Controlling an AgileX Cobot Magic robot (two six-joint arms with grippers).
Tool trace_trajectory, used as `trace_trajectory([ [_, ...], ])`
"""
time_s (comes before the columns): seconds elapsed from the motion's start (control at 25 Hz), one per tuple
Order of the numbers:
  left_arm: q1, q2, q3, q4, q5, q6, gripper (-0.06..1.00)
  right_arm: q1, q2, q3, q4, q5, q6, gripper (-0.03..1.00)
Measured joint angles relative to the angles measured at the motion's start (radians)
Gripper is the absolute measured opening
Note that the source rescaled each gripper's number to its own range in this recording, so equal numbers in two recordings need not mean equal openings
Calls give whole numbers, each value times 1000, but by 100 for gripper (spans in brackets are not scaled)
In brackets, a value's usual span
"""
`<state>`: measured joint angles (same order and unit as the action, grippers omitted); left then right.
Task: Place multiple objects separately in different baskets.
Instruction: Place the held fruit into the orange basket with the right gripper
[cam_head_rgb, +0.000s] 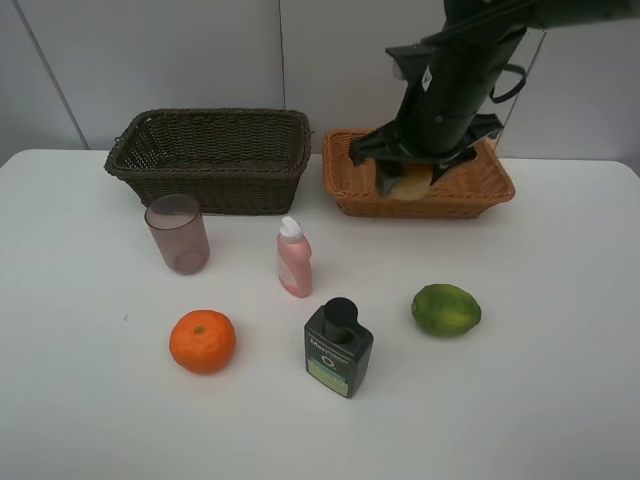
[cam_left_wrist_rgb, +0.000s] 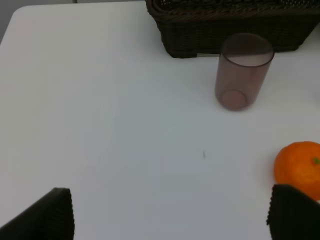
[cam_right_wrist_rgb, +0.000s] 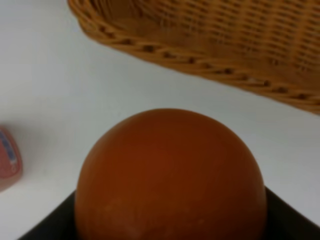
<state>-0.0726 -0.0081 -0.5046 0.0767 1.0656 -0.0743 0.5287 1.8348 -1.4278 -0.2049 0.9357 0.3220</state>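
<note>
our left pincer hangs wide open above the white bench, near the translucent mauve plastic cup and the orange tangerine, and it can wait there. further right, our right pincer grips the round red-yellow peach above the near rim of the shallow light orange-tan wicker basket. the wrist view shows bare bench between fruit and rim. we judge the peach should travel further over the weave, come low, and only then be released gently so it doesn't roll.
</note>
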Motion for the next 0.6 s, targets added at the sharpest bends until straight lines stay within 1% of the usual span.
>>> trace_trajectory([
  [0.16,0,0,0,0,0,0,100,-41,86,-139,39,59,-41,39],
  [0.32,0,0,0,0,0,0,100,-82,182,-267,72,81,-71,39],
  [0.44,0,0,0,0,0,0,100,-112,252,-346,85,82,-76,39],
  [0.6,0,0,0,0,0,0,100,-152,318,-388,94,43,-78,39],
])
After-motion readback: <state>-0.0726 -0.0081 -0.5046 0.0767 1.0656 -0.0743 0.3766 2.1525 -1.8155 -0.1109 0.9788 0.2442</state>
